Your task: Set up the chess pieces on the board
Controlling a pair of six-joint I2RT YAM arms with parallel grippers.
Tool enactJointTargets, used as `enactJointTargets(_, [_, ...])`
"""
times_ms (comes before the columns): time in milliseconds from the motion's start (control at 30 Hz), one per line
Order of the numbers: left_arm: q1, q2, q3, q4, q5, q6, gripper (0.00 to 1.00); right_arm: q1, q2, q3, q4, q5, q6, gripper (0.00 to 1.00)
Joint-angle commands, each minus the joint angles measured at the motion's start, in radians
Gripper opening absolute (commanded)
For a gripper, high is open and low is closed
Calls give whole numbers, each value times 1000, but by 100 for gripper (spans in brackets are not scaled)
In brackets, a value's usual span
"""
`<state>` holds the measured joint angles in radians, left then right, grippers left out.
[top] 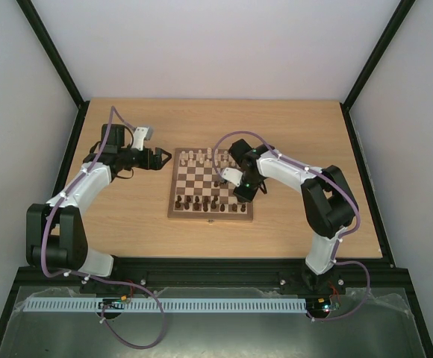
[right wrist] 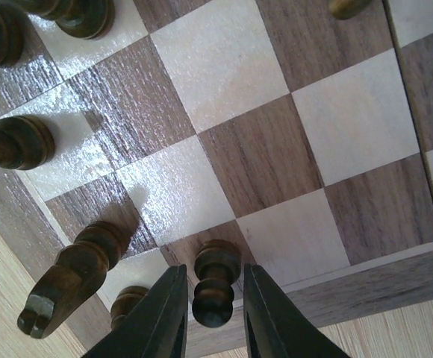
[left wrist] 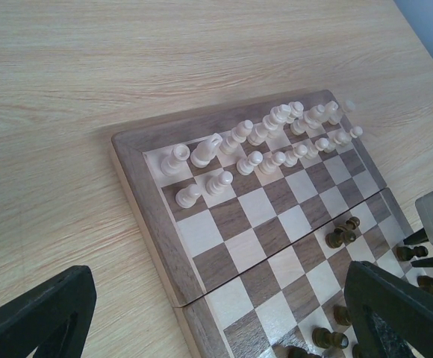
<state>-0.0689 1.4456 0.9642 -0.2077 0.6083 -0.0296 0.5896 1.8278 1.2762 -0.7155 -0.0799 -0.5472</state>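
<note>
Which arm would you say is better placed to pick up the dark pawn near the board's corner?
The right: its gripper straddles that dark pawn, while the left gripper hangs open beside the board.

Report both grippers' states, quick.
Left gripper: open, empty.
Right gripper: fingers close on either side of a dark pawn; whether it grips cannot be told.

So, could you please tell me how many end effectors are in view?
2. The left end effector hovers open beside the board's far-left corner; the right end effector is over its near-right part, fingers flanking a dark pawn. Neither is hidden.
</note>
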Motion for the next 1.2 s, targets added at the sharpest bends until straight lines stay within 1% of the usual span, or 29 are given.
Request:
enactJointTargets(0, [-2,0,10,6,-4,11,94,6,9,28,-69,-8,-13,24])
enactJointTargets(67, [-2,0,11,4,-5,16,94,4,1,50,-83,-10,-13,28])
enactJointTargets(167, [-2,-2,16,-6,1,38,93,-15,-3,118,-123,-39,-12,29])
enactJointTargets(300, [-38,-18,55,-62,6,153,88,-49,17,237,-196,-105,-21,31])
enactJointTargets(433, [-139,13,112,-177,-18,364,81,-89,21,293,-222,-186,2,32])
enactJointTargets(567, [-288,87,183,-289,-75,566,71,-158,22,302,-229,-259,63,32])
enactJointTargets(633, [-361,140,238,-339,-93,625,65,-192,7,294,-218,-277,88,32])
enactJointTargets(700, [-395,197,281,-366,-93,644,61,-227,-15,272,-203,-286,109,32])
enactJointTargets(800, [-412,271,330,-368,-70,637,55,-283,-47,226,-183,-289,136,32])
enactJointTargets(933, [-439,338,361,-336,-80,636,54,-348,-87,164,-158,-309,161,32])
enactJointTargets(1033, [-463,402,401,-338,-101,622,52,-364,-107,126,-147,-306,168,32])
enactJointTargets(1167, [-506,474,442,-325,-185,579,48,-365,-111,102,-134,-313,183,32])
